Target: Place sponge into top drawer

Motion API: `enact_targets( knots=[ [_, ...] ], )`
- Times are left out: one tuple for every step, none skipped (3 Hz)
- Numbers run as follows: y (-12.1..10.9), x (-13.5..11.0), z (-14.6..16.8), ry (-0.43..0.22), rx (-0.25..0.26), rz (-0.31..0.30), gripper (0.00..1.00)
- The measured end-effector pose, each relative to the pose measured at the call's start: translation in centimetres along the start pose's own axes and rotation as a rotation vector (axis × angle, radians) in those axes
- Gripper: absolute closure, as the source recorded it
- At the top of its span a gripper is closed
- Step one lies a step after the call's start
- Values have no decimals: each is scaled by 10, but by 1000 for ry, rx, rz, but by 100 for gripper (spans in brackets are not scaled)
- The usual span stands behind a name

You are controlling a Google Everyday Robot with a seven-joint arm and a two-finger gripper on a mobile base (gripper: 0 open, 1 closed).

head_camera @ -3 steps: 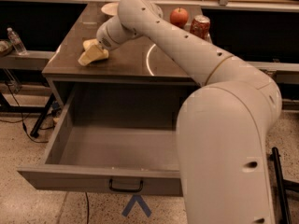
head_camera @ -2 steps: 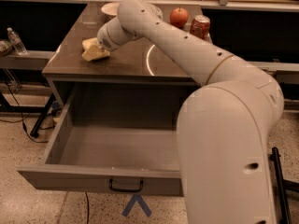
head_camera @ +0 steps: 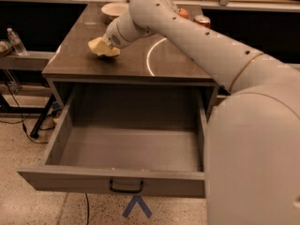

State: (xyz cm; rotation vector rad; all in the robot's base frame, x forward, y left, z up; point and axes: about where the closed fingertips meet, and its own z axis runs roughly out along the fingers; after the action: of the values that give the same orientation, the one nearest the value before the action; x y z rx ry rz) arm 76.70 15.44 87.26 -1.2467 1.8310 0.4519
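The arm reaches across the table so that the hand sits low at the surface on the left side. This suits a pick from the tabletop.

Below the hand and nearer the camera, one top drawer stands pulled fully out. Its grey inside is bare and its one dark handle faces me, so it is ready to receive.

Just beyond the hand is one pale bowl. Off the table, well apart from the hand, is one water bottle. Behind the arm I count one can and one red fruit, partly hidden.

One sponge lies on the table right at the hand, touching it. The hand is clenched on it. I judge the transfer not yet begun.
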Motion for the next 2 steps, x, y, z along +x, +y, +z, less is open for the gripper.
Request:
enact_targets(
  knots=[
    [19,7,-72,5,22,16,100],
    [36,26,-118,33,33,33,100]
  ],
)
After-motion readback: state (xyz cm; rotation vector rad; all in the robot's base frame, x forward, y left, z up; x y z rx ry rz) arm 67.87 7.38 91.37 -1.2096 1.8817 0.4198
